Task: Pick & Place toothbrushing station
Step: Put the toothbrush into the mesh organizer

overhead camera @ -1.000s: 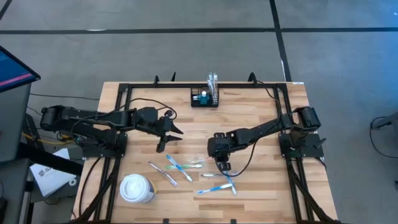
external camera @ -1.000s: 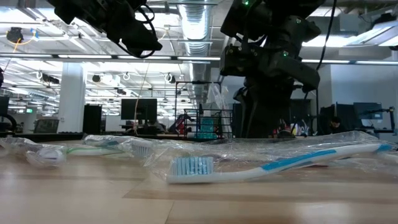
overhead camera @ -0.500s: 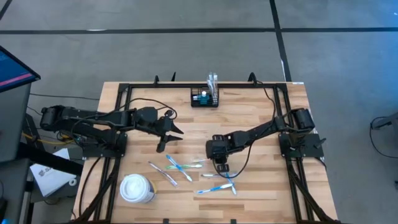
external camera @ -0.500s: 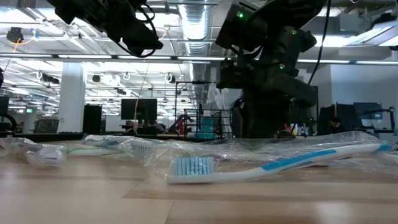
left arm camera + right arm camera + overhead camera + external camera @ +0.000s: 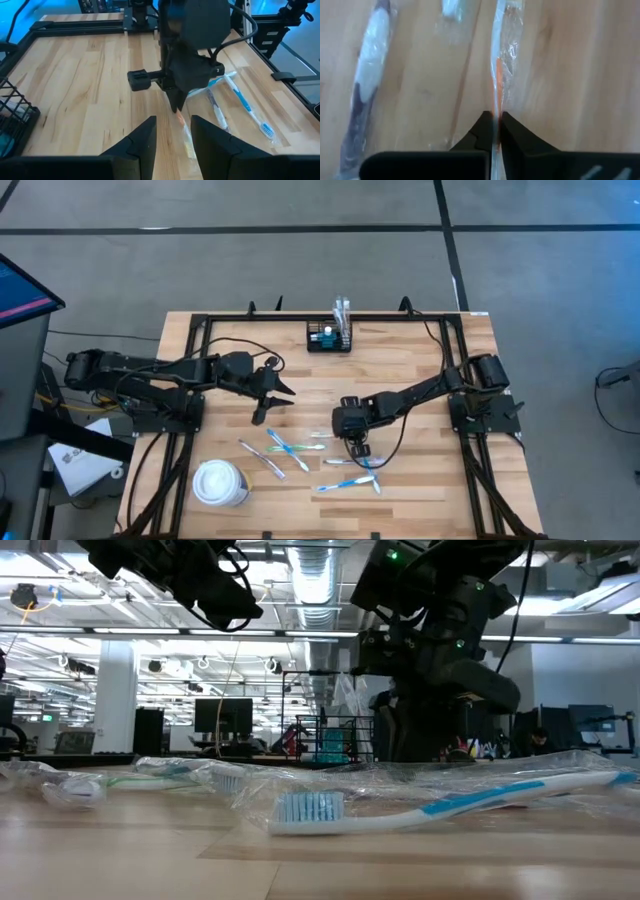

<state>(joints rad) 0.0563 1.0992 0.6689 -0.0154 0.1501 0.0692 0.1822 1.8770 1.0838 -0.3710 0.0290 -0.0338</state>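
On the wooden bench (image 5: pixel 420 370), a white lidded cup (image 5: pixel 220 482) stands at the near left, and the left claw (image 5: pixel 272 402) hangs above the boards with its fingers parted and nothing between them. Wrapped toothbrushes (image 5: pixel 285 448) lie scattered near the front, where the right claw (image 5: pixel 495 131) is pinched closed on the orange-handled wrapped toothbrush (image 5: pixel 501 75). The toothbrushing station (image 5: pixel 329 337), a black mesh box, sits at the far edge, well apart from both claws

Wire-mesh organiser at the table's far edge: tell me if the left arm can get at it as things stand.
Probably yes. The left gripper hovers open and empty, and bare wood lies between it and the wire-mesh organiser; the right gripper is busy nearer the front, shut on a wrapped toothbrush.
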